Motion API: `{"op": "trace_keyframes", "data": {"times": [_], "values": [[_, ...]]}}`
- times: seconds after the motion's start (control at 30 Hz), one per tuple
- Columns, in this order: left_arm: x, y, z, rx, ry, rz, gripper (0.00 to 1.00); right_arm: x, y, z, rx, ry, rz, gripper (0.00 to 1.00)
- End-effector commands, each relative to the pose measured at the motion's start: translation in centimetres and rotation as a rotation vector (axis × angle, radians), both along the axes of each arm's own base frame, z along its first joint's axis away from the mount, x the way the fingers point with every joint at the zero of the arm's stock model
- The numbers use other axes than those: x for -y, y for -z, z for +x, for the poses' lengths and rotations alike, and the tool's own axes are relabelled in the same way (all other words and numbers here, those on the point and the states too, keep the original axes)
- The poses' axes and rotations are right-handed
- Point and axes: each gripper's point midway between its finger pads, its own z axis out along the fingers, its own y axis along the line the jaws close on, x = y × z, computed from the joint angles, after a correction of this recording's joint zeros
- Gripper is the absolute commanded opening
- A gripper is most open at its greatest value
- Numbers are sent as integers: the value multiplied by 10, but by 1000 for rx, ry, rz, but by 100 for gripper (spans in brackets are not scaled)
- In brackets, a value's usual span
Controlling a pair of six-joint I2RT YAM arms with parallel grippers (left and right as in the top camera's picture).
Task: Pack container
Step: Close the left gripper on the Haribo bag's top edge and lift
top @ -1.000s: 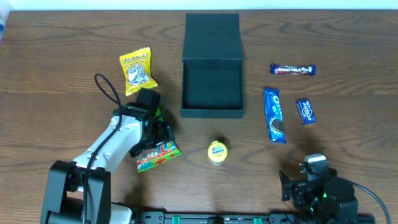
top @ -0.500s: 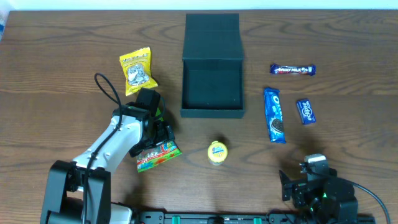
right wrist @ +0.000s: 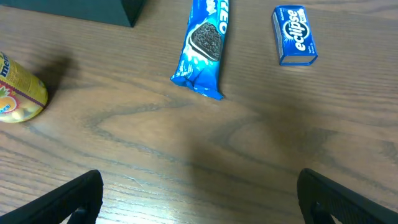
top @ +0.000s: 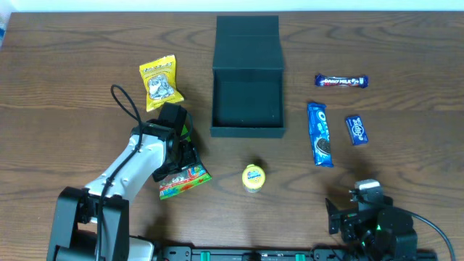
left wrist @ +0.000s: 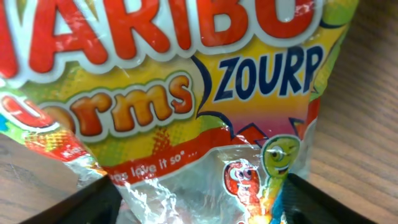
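The container (top: 246, 131) is a dark square box standing open at the back middle, its flap lid (top: 247, 40) laid back; its inside looks empty. Its corner shows in the right wrist view (right wrist: 74, 9). My left gripper (top: 181, 156) is down over a colourful Haribo gummy bag (top: 190, 179) at the front left. In the left wrist view the bag (left wrist: 186, 93) fills the frame, and the open fingers (left wrist: 199, 202) straddle its lower end. My right gripper (top: 360, 197) is at the front right, open and empty (right wrist: 199, 199) well above the wood.
A yellow snack packet (top: 160, 82) lies left of the box. A small yellow round cup (top: 253, 177) (right wrist: 18, 93) lies in front of it. To the right are an Oreo pack (top: 320, 133) (right wrist: 205, 43), a blue Eclipse box (top: 356, 130) (right wrist: 294, 35) and a chocolate bar (top: 341, 81).
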Motion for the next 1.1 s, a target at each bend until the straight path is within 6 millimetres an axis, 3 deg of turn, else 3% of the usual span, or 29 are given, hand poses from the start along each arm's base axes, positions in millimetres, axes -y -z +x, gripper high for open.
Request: {"op": "trace_keyframes", "data": {"times": [0.0,0.17,0.3,0.43,0.6,0.73,1.07], "values": [[-4,5,-6,-25,-2,13,75,1,3,-1,-6,2,-8,99],[-5,5,-8,-35,-2,15,68,1,3,-1,-6,2,-8,99],[-5,5,-9,-38,-2,16,54,1,3,-1,-6,1,-8,99],[-5,5,-9,-39,-1,16,53,1,3,-1,-6,2,-8,99],[-5,5,-10,-43,0,17,41,1,3,-1,-6,2,-8,99],[-5,5,-11,-45,0,17,36,1,3,-1,-6,2,-8,99],[-5,5,-11,-46,0,17,8,1,3,-1,-6,2,-8,99]]}}
